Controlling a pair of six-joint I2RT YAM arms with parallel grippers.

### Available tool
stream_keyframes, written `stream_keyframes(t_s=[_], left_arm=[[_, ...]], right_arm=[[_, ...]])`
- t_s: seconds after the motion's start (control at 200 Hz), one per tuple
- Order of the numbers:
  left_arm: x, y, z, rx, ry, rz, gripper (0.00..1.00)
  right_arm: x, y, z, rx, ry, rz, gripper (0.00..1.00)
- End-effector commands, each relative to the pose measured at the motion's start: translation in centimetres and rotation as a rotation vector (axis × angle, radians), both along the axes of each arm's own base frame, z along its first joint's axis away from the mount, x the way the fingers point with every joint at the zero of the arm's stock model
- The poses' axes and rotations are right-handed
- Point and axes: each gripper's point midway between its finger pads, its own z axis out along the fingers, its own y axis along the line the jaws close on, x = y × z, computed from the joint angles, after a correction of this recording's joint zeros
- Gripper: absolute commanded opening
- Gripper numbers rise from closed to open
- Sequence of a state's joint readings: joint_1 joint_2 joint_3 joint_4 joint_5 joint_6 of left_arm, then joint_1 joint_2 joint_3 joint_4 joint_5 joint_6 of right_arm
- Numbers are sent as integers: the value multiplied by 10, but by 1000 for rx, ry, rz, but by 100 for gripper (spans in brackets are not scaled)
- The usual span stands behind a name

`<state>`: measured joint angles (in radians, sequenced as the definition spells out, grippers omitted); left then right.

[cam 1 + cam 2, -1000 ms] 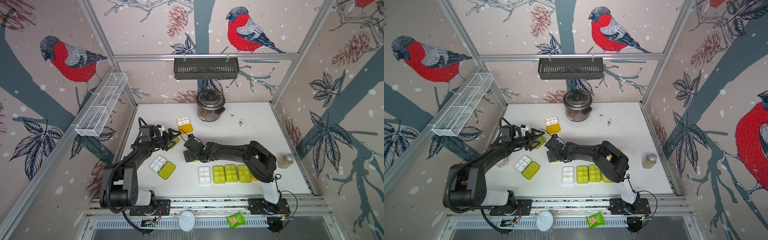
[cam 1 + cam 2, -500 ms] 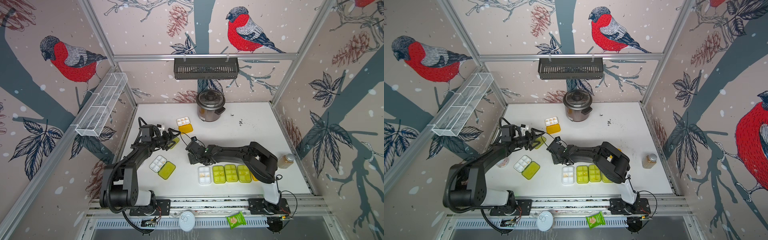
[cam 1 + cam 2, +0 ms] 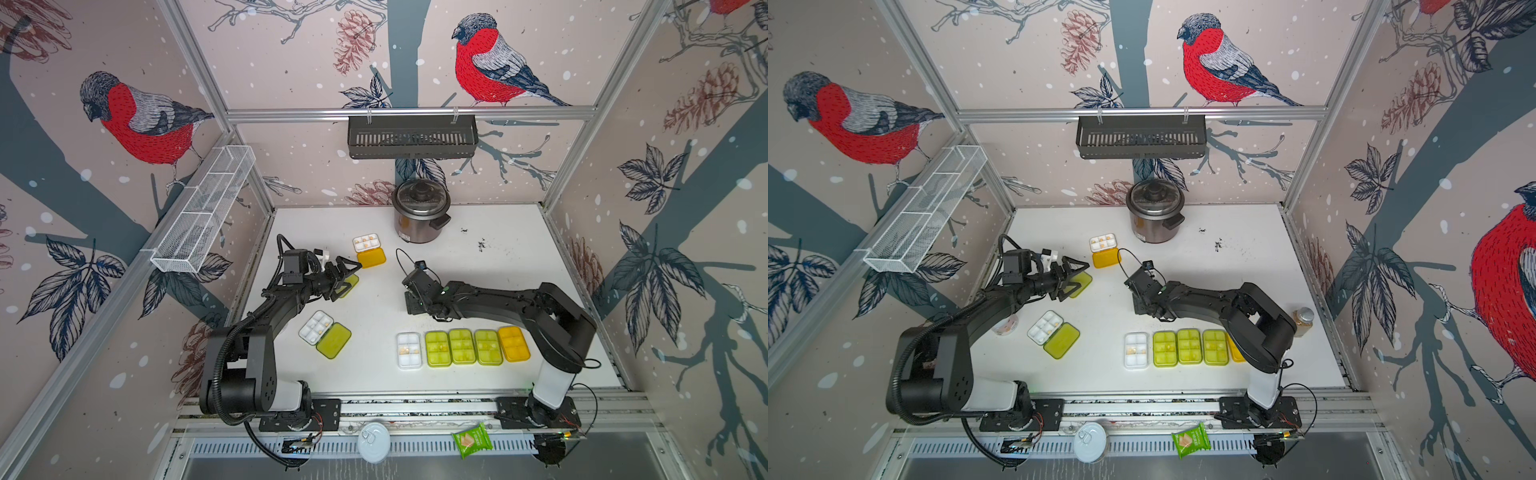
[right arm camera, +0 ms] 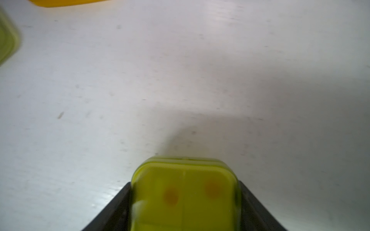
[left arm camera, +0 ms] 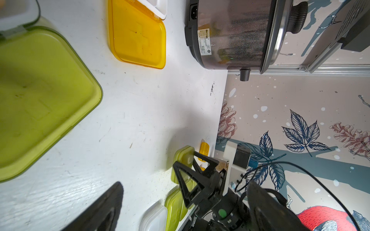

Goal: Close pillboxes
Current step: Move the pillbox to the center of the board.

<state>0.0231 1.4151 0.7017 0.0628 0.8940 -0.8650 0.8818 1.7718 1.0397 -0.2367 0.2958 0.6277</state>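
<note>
A closed lime-green pillbox (image 4: 185, 192) sits between the black fingers of my right gripper (image 4: 185, 202), which is shut on it. In both top views that gripper (image 3: 414, 300) hovers mid-table and hides the box. My left gripper (image 3: 348, 275) stands open over the lime lid (image 5: 40, 96) of an open pillbox at the left. Two more pillboxes lie open: an orange-lidded one (image 3: 369, 250) at the back and a lime-lidded one (image 3: 325, 338) nearer the front. A row of several closed pillboxes (image 3: 461, 345) runs along the front.
A rice cooker (image 3: 420, 216) stands at the back edge. An amber bottle (image 3: 1302, 320) is by the right wall. A green snack packet (image 3: 471, 440) and a round can lid (image 3: 374, 441) lie on the front rail. A wire basket (image 3: 203, 208) hangs on the left wall.
My right gripper has shut on the lime pillbox and moved right with it, away from the left arm. The left gripper has stayed where it was, open.
</note>
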Motion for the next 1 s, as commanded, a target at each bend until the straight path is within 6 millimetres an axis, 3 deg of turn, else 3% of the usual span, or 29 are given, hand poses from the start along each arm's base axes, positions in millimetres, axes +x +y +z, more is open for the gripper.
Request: stream_keyframes(t_s=[0.0,0.225,0.395,0.83,0.996], left_arm=[[2,-2,7,-14,-34,-16,95],[2,-2,6,-13,-30,-14,95],[2,-1,4,-10,-24,-11,95],[2,-2,4,-18,-24,-15,95],[3,-1,5,-12,-27,-13,95]], right_arm=[[7,-31,4,-16,-30,-42,72],[5,-100,-11,-21,13,-138,73],[2,-130,-21,-3,52,-200,73],[-10,-178,-37,-16,109,-290,73],[-15,-182,-36,-17,122,-284,73]])
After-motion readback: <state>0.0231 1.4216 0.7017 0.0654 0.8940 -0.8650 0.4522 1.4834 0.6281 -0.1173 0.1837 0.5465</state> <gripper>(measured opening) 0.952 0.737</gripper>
